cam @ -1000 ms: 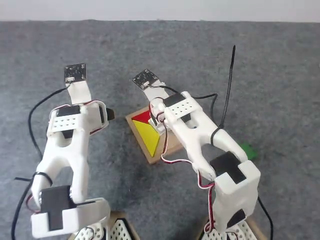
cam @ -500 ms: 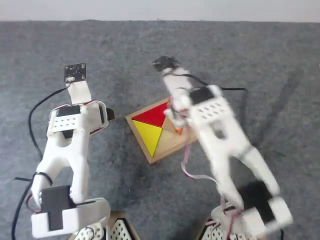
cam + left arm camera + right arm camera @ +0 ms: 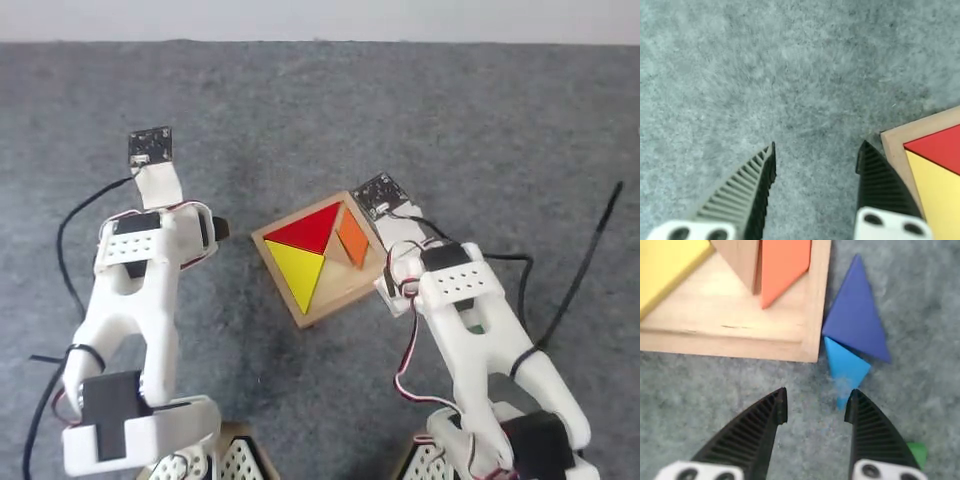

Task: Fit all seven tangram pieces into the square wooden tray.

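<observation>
1. Right wrist view puts the right tool (image 3: pixel 816 400), spread and empty, over the grey carpeted table (image 3: pixel 700 390) just off a corner of the square wooden tray (image 3: pixel 815 315). One fingertip is beside the small light blue triangle (image 3: pixel 845 367).
2. That triangle touches the larger dark blue triangle (image 3: pixel 857 320), and both lie against the tray's outer wall. A pinch there may drag the dark one along or wedge a finger on the wall.
3. Both pieces lie flat on soft pile, so the tips could skate over an edge and flip one instead of gripping it.
4. A shove on the wall would turn the tray, which sits near the table's middle. That could unsettle the red triangle (image 3: pixel 305 228), yellow triangle (image 3: pixel 298 272) and orange piece (image 3: pixel 352 238) seated inside.
5. The green piece (image 3: pixel 917 452) lies close under one finger and could be swept aside.
6. The left tool (image 3: pixel 818 147), also spread and empty, hangs beside another tray corner. Moving both arms inward together risks a collision.
</observation>
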Tool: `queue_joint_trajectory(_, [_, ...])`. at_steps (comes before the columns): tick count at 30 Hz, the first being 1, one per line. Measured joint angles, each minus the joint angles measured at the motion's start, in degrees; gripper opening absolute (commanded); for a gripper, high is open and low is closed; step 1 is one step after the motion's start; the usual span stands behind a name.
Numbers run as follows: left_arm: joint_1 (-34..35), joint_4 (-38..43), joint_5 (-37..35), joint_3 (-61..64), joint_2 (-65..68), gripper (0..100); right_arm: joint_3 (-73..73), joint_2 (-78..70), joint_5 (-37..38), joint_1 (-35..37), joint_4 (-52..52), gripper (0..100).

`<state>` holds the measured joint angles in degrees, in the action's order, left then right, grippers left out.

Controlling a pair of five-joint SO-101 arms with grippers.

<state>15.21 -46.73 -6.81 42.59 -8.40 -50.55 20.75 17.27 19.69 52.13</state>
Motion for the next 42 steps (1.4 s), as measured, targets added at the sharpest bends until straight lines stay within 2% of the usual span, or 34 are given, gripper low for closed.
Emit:
queue_joint_trajectory(8, [0.0, 0.53, 0.0, 0.0, 0.0, 25, -2.2, 0.88, 3.08, -2.37, -2.55, 19.9])
queue_joint_trajectory(11, [0.0, 0.53, 0.0, 0.0, 0.0, 25, -2.2, 1.67, 3.6, -8.97, 1.05, 19.9])
queue_joint_trajectory(16, [0.0, 0.53, 0.0, 0.0, 0.0, 25, -2.2, 4.48, -0.7, -24.88, 4.57, 19.9])
queue_joint_trajectory(18, [0.0, 0.53, 0.0, 0.0, 0.0, 25, -2.37, 4.75, -2.46, -27.78, 5.8, 19.9])
queue_joint_trajectory(21, [0.0, 0.53, 0.0, 0.0, 0.0, 25, -3.6, 4.75, -6.68, -26.73, 6.24, 20.0])
queue_joint_trajectory(25, [0.0, 0.53, 0.0, 0.0, 0.0, 25, -4.75, 4.75, -10.81, -21.01, 4.48, 20.2])
queue_joint_trajectory(32, [0.0, 0.53, 0.0, 0.0, 0.0, 25, -4.84, 5.27, 4.13, -19.43, 4.04, 20.3])
queue_joint_trajectory(39, [0.26, 0.53, 0.0, 0.0, 0.0, 25, -4.84, 5.36, 13.98, -27.25, 2.11, 28.2])
queue_joint_trajectory(42, [1.32, 1.49, 0.0, 0.18, 0.0, 25, -4.84, 5.36, 16.44, -30.15, 0.62, 27.7])
